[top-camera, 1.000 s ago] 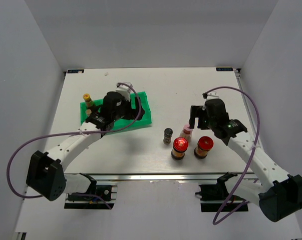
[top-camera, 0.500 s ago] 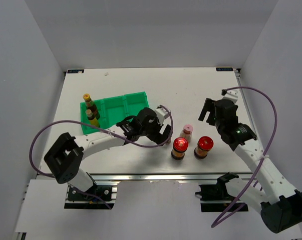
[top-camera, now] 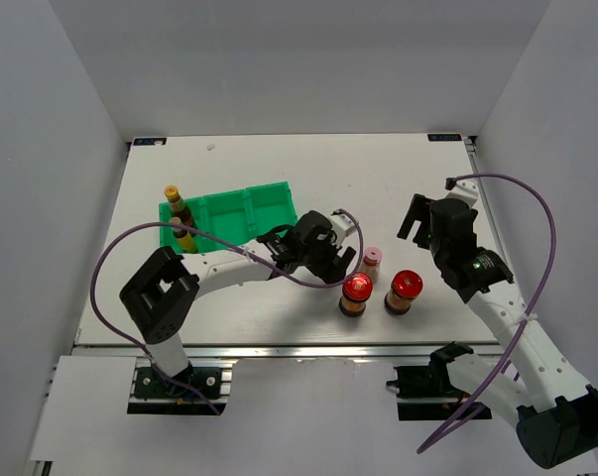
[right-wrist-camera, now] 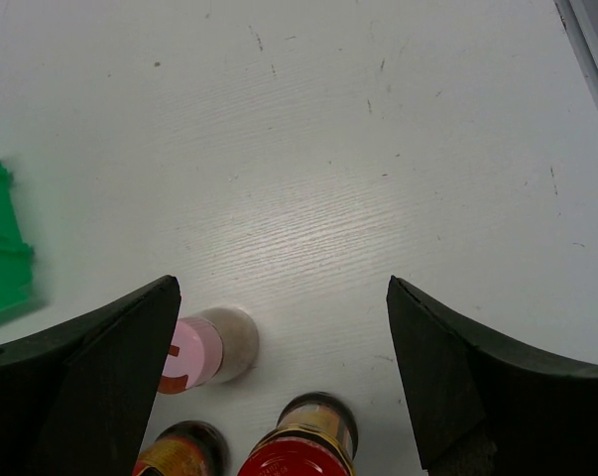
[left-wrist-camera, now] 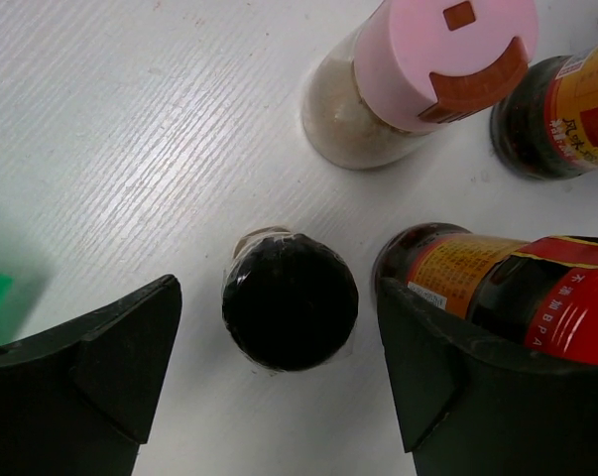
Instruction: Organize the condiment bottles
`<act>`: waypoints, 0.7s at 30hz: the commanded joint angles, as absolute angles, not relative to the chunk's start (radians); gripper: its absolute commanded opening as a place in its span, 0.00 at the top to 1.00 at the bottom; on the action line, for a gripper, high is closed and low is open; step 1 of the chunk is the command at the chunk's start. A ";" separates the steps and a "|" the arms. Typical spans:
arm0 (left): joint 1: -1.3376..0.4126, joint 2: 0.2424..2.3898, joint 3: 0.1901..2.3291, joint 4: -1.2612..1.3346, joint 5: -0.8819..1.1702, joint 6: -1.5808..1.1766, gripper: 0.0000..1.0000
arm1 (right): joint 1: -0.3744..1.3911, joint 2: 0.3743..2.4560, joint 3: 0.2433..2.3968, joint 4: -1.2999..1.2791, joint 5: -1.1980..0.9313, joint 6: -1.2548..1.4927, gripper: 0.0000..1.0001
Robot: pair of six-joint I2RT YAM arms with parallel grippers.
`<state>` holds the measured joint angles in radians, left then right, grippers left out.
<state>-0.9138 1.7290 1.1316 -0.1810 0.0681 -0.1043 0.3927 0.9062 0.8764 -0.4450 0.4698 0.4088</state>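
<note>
Dark-capped small condiment bottle (left-wrist-camera: 291, 300) upright on white table (left-wrist-camera: 130, 119), between open jaws of left gripper (left-wrist-camera: 279, 337), untouched. Red-lidded dark jar (left-wrist-camera: 507, 288) crowds one finger. Centre first, close gently, lift straight, avoid nudging jar. Right gripper (right-wrist-camera: 281, 297) jaws wide apart, empty.

Two red-lidded jars (top-camera: 356, 289), two yellow-capped bottles (top-camera: 172, 194), one pink-capped (top-camera: 371, 261), one black-capped (left-wrist-camera: 291, 302), one tray (top-camera: 244, 210).

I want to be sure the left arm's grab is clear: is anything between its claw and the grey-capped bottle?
Nothing visible is. The left claw stands open around the grey-capped bottle, with bare table on both sides of its cap. A red-lidded jar stands right beside one finger, outside the gap.
</note>
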 commanded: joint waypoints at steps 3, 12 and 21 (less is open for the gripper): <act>-0.920 1.712 1.180 -0.176 0.075 -0.092 0.22 | 0.388 0.890 0.870 -0.416 0.500 0.396 0.11; -0.922 1.683 1.181 -0.164 0.036 -0.090 0.62 | 0.387 0.896 0.870 -0.416 0.500 0.390 0.11; -0.827 1.534 1.253 -0.281 -0.427 -0.208 0.77 | 0.384 0.890 0.865 -0.411 0.500 0.387 0.11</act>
